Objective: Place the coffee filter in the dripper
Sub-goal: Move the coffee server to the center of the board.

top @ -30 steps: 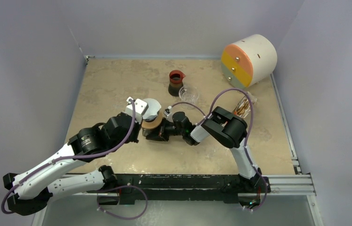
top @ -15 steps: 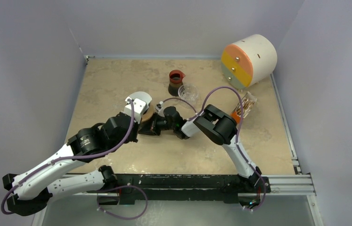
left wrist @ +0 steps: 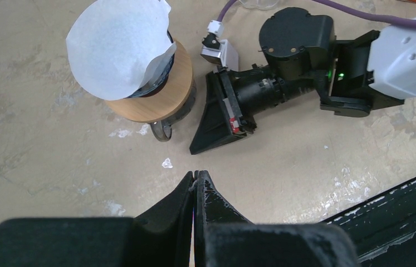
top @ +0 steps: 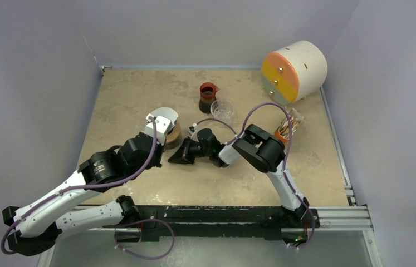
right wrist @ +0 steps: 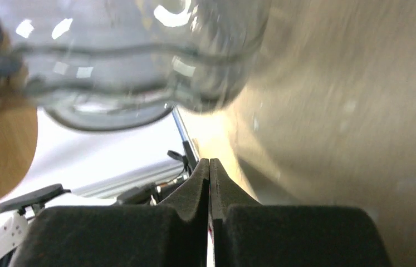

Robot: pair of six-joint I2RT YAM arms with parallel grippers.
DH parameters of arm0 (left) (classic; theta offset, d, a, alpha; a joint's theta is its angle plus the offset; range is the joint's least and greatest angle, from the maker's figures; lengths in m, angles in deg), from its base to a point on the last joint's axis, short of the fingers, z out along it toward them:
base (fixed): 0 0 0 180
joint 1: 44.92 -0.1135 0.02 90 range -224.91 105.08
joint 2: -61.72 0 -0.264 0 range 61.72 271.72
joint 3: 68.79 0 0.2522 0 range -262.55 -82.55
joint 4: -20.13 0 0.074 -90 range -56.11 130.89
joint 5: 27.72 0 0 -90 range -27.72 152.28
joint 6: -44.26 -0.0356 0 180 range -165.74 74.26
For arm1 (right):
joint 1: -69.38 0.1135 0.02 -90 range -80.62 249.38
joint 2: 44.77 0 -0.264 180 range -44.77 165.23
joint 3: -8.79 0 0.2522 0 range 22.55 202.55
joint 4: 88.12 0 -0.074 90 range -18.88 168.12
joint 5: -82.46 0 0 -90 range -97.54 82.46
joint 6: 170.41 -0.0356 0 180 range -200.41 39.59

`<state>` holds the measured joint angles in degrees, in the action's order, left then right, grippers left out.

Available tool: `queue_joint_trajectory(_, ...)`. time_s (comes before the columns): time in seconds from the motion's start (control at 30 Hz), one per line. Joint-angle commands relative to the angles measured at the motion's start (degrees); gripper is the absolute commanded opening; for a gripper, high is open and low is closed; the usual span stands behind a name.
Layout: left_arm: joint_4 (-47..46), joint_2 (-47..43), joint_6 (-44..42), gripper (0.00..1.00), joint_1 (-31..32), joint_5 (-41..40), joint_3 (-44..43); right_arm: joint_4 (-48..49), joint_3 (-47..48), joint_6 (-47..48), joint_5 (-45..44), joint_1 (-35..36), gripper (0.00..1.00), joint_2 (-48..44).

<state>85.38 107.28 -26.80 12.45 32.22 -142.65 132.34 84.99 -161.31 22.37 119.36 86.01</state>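
Observation:
The white coffee filter (left wrist: 116, 47) sits crookedly in the dark-blue dripper (left wrist: 161, 75), of which only a strip of rim shows. The dripper rests in a tan wooden ring (left wrist: 158, 103) on a glass cup with a handle (left wrist: 161, 131). In the top view the filter (top: 167, 118) and ring (top: 176, 134) are left of centre. My right gripper (left wrist: 193, 150) lies low on the table just right of the cup, shut and empty, with the blurred glass (right wrist: 138, 67) filling its own view. My left gripper (left wrist: 194, 175) hovers on the near side of the cup, shut on nothing.
A dark carafe with a red rim (top: 208, 97) and a clear glass cup (top: 223, 109) stand behind the grippers. A white drum of coloured drawers (top: 294, 69) lies at the back right, with a packet holder (top: 290, 123) in front of it. A black rail (top: 222, 214) edges the near side.
The cup with ring, dripper and filter has shifted back and to the left. My right gripper swung in toward it, then drew slightly back. Both grippers stayed shut.

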Motion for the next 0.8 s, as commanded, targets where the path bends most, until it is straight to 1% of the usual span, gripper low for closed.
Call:
queue_joint_trajectory(0.0, -0.9, -0.3, 0.8, 0.0, -0.4, -1.0, 0.0, 1.7, -4.4, 1.8, 0.6, 0.6, 0.0, -6.8)
queue_joint_trajectory(0.23, -0.8, 0.0, 0.9, 0.0, -0.5, -1.0, 0.1, 0.9, -13.3, 3.5, 0.2, 0.7, 0.0, -15.0)
queue_joint_trajectory(0.37, -0.7, -0.1, 1.0, 0.0, -0.4, -1.3, 0.1, -3.4, -18.4, 6.3, -0.7, 0.7, 0.0, -21.2)
queue_joint_trajectory(0.47, -0.7, 0.0, 1.1, 0.0, -0.5, -1.7, 0.0, -11.3, -20.1, 11.2, -2.7, 0.7, 0.0, -27.3)
queue_joint_trajectory(0.5, -0.7, 0.0, 1.1, 0.0, -0.6, -1.8, 0.0, -14.8, -20.2, 14.6, -3.8, 0.7, 0.0, -29.6)
queue_joint_trajectory(0.67, -0.7, 0.2, 1.1, 0.0, -0.7, -1.9, -0.1, -34.8, -17.6, 24.8, -11.7, 0.7, 0.0, -41.9)
queue_joint_trajectory(0.77, -0.8, 0.3, 1.0, 0.0, -1.0, -1.8, -0.2, -44.5, -14.5, 28.7, -15.5, 0.7, 0.06, -46.9)
